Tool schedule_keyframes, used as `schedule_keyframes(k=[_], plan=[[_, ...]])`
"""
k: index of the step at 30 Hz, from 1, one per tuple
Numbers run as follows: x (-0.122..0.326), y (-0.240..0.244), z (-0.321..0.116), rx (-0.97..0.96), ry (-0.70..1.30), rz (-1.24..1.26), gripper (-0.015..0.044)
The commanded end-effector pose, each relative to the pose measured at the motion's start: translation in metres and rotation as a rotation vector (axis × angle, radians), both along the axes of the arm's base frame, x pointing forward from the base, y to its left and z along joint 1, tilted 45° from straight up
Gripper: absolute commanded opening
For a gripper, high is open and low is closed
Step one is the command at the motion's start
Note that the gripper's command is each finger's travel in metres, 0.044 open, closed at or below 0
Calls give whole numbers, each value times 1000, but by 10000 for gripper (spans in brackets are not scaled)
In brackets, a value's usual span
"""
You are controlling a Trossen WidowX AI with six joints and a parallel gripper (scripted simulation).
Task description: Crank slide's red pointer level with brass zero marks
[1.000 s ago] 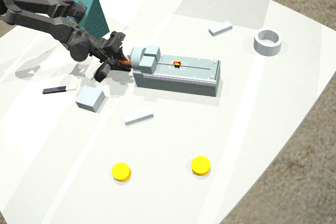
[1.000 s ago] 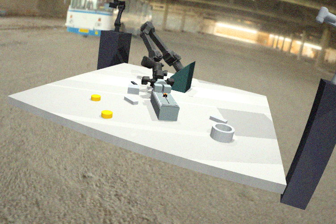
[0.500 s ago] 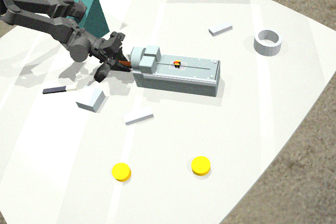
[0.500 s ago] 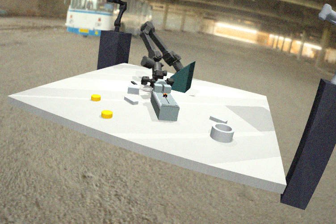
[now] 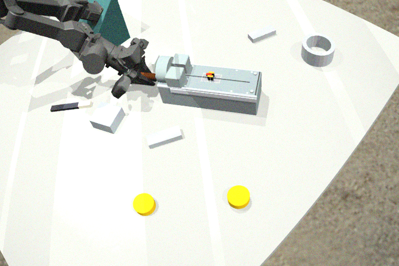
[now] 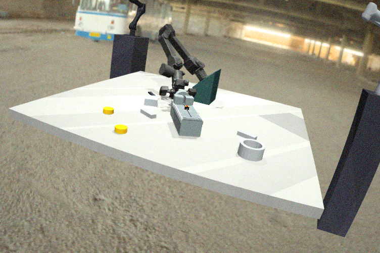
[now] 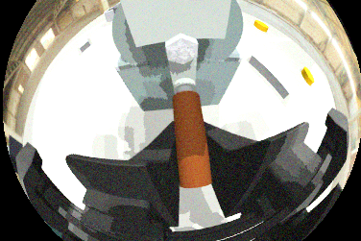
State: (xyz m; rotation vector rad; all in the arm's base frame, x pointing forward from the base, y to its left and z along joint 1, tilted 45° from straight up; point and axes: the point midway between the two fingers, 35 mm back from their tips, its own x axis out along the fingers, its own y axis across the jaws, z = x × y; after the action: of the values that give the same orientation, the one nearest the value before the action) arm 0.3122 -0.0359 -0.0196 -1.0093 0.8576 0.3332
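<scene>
The gripper [image 5: 148,79] [image 6: 178,94] [image 7: 193,150] is clamped on the brown handle [image 5: 147,75] [image 7: 191,133] of the boxy gray machine [image 5: 222,86] [image 6: 187,122] [image 7: 178,78], near a small gray block [image 5: 317,58] [image 6: 250,153].

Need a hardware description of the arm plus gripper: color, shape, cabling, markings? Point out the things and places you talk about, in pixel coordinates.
Arm [image 5: 73,34] [image 6: 184,57]: dark grey to black, two long slim links, chunky angular joint housings, one rounded barrel-like housing near the wrist. Gripper [image 5: 154,79] [image 7: 193,148]: black, two broad, faceted fingers, flared at the outer edges and tapering inward. No cables or sleeves visible; markings too small to tell.
</scene>
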Motion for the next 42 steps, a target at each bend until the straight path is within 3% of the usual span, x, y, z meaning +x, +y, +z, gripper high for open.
schedule_keyframes(k=[1,42], plan=[[5,-4,6,-11,-22,-11,0],[7,-5,10,-11,-22,-11,0]])
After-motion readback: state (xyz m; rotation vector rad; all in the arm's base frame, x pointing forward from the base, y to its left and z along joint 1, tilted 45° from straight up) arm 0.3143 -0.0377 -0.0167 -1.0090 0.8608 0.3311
